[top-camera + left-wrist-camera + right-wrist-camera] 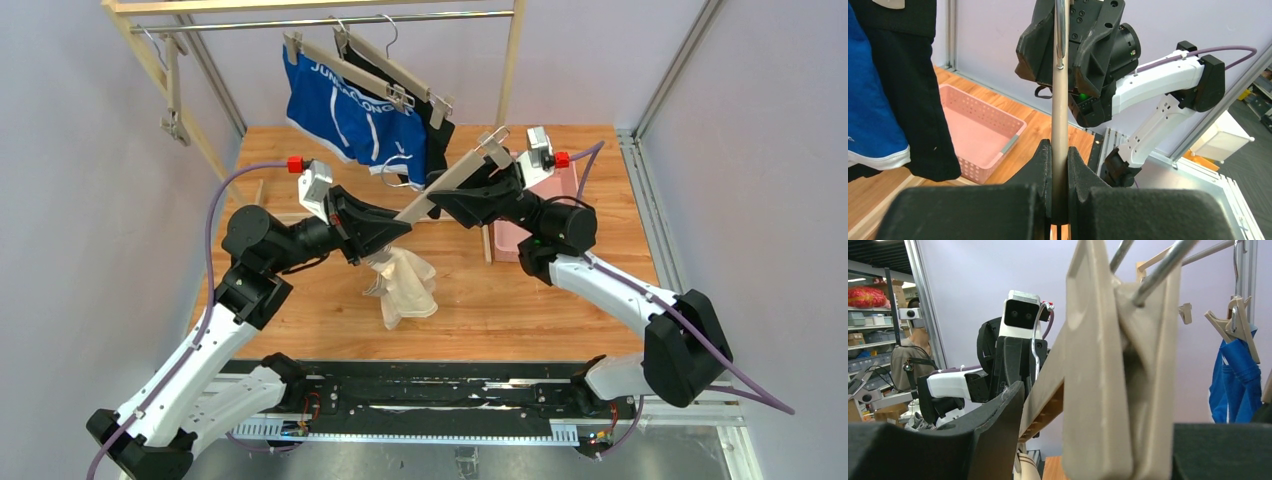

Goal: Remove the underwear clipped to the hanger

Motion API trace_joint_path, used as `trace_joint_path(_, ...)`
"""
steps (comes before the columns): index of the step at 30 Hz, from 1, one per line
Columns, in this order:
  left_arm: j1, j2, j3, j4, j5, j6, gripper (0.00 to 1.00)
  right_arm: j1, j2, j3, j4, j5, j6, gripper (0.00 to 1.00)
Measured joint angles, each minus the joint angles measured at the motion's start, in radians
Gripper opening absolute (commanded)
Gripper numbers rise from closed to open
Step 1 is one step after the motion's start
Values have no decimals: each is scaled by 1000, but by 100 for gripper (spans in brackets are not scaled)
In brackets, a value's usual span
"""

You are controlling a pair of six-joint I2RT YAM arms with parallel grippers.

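- Cream-white underwear [405,288] hangs in a bunched fold just below your left gripper [390,232], over the wooden table [560,310]. You cannot see the point where it meets the hanger.
- Your left fingers [1040,170] are pressed together on the lower end of the tan hanger [440,190], with the flat bar pinched between them.
- That hanger is off the rail. It slopes up from your left gripper to your right gripper [470,168].
- Your right fingers [993,435] stand apart, one on each side of the clip [1108,370] at the hanger's upper end.
- In the right wrist view there is a gap between one finger and the clip. The other finger sits right at the clip's edge, and you cannot tell whether it touches.
- Blue underwear [345,110], with white lettering and trim, hangs clipped to its own hanger on the metal rail [340,20] at the back.
- Black underwear [908,100] hangs just behind the blue pair, also from a hanger on the rail.
- Your left wrist view shows both pairs close on its left side.
- Pink perforated basket [998,157] sits on the table on the right. From above, your right arm partly hides it.
- One bare hanger [174,95] hangs at the rack's far left end.
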Motion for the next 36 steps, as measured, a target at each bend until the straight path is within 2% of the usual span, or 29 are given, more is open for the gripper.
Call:
trace_joint_path(2,0,0,-5,6,2,-3,0,0,2,4,0,0,-1,24)
trace_joint_path(3,0,0,-6,9,1,-4,0,0,4,8,-1,-2,2,11)
trace_joint_path(4,0,0,-6,11,-2,-4,0,1,6,12,0,-3,7,2)
trace_joint_path(5,1,0,-7,15,-3,-4,0,1,8,16,1,-2,16,1)
trace_joint_path(9,4,-1,-9,33,2,6,1,13,7,23,-1,2,42,1)
trace_joint_path(18,5,-2,-34,50,-21,2,46,19,5,23,-9,-11,17,1)
trace_joint_path(20,4,-6,-46,50,-22,5,51,19,5,23,-19,-15,8,1)
trace_joint_path(24,4,-33,-52,-2,-42,57,52,19,-6,23,-37,-18,0,1)
trace_joint_path(31,3,-124,-47,-159,-155,183,53,19,-86,5,-71,-18,-35,1)
trace_joint_path(34,0,-148,-47,-192,-175,207,48,19,-104,-3,-89,-17,-50,1)
trace_joint_path(36,0,-157,-47,-200,-177,212,39,19,-109,-6,-97,-17,-56,1)
